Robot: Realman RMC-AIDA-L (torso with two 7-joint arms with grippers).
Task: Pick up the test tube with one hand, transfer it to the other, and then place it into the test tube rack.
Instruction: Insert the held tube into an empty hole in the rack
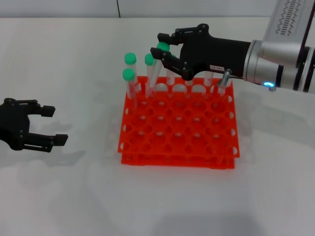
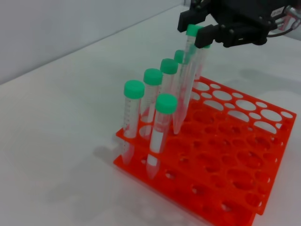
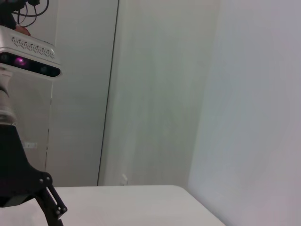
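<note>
One test tube gripped by your right tool over the rack's far-left corner; left tool wide, near bench's left edge.

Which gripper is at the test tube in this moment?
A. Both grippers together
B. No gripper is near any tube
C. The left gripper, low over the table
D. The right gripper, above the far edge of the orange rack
D: the right gripper closes on the green cap of the test tube over the far side of the test tube rack, while the left gripper waits open, apart at the left.
</note>
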